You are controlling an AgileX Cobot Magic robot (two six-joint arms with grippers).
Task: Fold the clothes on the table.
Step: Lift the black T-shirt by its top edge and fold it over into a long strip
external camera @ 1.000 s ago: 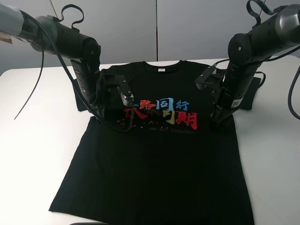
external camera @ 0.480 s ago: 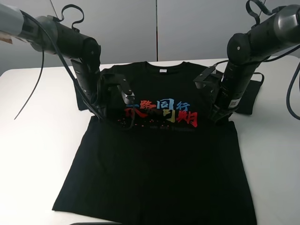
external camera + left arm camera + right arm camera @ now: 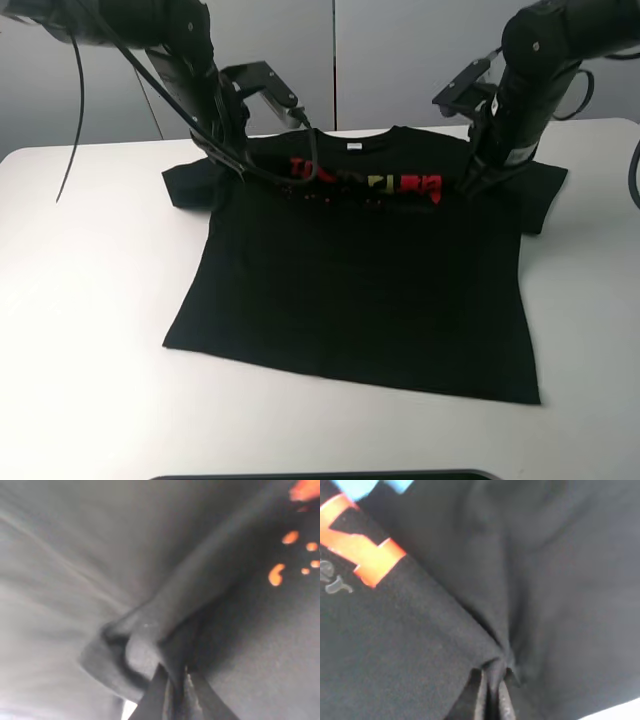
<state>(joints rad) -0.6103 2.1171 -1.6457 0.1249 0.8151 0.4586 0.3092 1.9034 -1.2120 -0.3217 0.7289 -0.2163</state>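
White table (image 3: 80, 300) lies under me. My left gripper (image 3: 238, 163) and right gripper (image 3: 472, 186) pinch the shirt (image 3: 360, 290) tight. I just pulled it back, so its bottom edge is on the table now, ready for folding, I think.

On my screen the T-shirt (image 3: 360, 280) in the middle of the frame reads as soft, matt black cloth, faintly fuzzy in the wrist views, while the red print (image 3: 365, 183) along its upper edge looks flatter and smoother. I see the worktop (image 3: 90, 330) as a smooth white surface with a dull sheen. The left arm (image 3: 150, 20) at upper left and the right arm (image 3: 560, 30) at upper right wear dark, hard casings with a satin gloss.
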